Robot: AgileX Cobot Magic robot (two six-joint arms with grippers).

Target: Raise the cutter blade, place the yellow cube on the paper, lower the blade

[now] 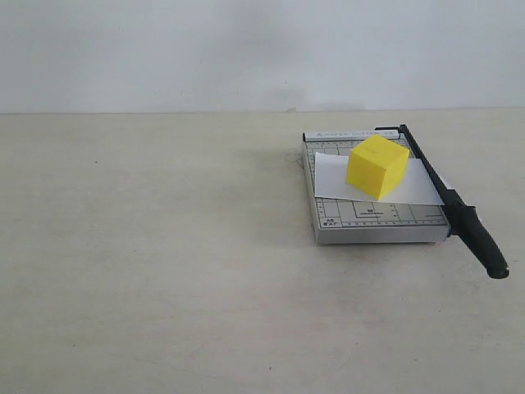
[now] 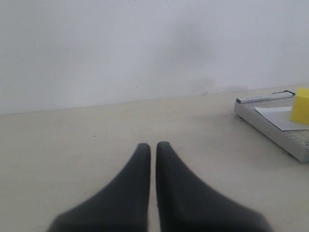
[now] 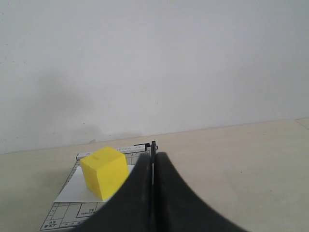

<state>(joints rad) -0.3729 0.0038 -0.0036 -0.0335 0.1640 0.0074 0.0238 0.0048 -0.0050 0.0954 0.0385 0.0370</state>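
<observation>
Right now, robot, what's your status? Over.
Left hand shut, empty. Right hand shut, empty. Yellow cube on paper, cutter blade down. Nothing in the way.

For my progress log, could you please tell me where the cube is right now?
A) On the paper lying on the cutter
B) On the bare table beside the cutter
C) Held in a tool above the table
A: the cube rests on the paper, which lies across the cutter base; no tool touches it.
</observation>
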